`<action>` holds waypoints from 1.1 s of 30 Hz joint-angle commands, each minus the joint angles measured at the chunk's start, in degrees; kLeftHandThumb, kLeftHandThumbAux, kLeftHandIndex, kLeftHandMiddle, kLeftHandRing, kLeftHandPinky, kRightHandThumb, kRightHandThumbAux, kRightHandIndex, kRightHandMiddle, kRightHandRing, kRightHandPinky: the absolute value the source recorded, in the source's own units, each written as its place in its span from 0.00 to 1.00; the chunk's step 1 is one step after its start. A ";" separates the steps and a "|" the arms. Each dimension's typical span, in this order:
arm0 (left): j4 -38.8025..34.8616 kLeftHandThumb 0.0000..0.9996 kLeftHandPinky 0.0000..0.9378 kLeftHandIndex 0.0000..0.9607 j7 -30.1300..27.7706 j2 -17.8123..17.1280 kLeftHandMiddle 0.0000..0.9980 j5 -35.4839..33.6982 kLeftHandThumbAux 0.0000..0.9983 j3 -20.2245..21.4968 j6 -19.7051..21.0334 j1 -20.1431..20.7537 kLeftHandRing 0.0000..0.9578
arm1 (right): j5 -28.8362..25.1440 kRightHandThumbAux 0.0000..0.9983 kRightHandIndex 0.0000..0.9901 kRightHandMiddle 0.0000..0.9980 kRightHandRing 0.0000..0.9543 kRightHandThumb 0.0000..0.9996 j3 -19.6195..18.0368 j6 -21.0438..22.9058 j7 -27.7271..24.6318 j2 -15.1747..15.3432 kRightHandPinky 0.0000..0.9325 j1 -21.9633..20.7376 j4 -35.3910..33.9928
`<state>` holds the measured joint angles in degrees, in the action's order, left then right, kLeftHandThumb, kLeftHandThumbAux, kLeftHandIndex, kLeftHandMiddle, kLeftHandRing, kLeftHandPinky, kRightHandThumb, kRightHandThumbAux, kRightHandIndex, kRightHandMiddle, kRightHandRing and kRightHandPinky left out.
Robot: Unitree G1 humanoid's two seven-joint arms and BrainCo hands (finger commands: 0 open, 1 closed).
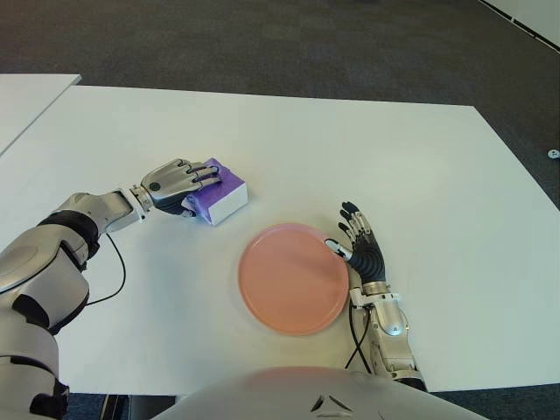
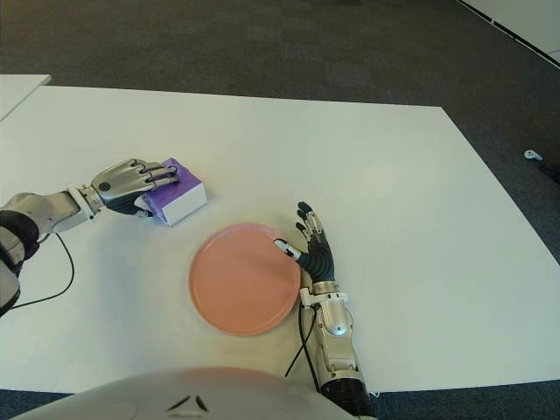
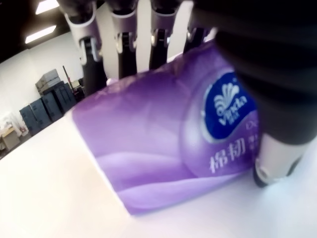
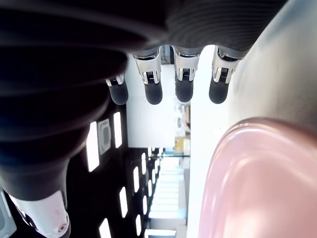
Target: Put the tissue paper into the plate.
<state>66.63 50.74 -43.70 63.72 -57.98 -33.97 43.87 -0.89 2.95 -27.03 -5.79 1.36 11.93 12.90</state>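
Observation:
A purple tissue pack (image 1: 224, 193) with a white side lies on the white table (image 1: 367, 149), up and left of the pink plate (image 1: 294, 277). My left hand (image 1: 179, 184) covers the pack's left end, fingers over its top and thumb against its near side, as the left wrist view shows on the pack (image 3: 168, 148). The plate holds nothing. My right hand (image 1: 360, 248) shows at the plate's right rim with fingers spread and nothing in them; the right wrist view shows its fingertips (image 4: 153, 94) straight beside the plate's rim (image 4: 257, 178).
A second white table (image 1: 26, 101) stands at the far left, right up against this one. Dark carpet (image 1: 289, 44) lies beyond the table's far edge. A black cable (image 1: 114, 280) runs by my left forearm.

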 commanded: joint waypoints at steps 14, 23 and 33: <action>3.28 0.85 0.80 0.43 -1.79 4.52 0.55 4.01 0.66 -3.41 6.97 -7.41 0.77 | -0.23 0.70 0.00 0.00 0.00 0.07 -0.23 5.43 -0.32 0.63 0.00 5.45 4.24; 4.62 0.85 0.81 0.43 -1.36 5.23 0.55 3.65 0.66 -3.57 6.93 -7.64 0.79 | -0.48 0.70 0.00 0.00 0.00 0.07 -0.42 5.50 -0.55 0.86 0.00 5.40 4.22; 5.51 0.85 0.82 0.42 -1.12 5.78 0.55 3.03 0.67 -3.15 7.07 -8.02 0.80 | -0.70 0.70 0.00 0.00 0.00 0.07 -0.65 5.54 -0.87 1.05 0.00 5.58 3.98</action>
<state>69.71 53.77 -39.86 63.30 -57.87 -26.07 42.04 -1.38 2.64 -26.89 -6.51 2.06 12.51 12.63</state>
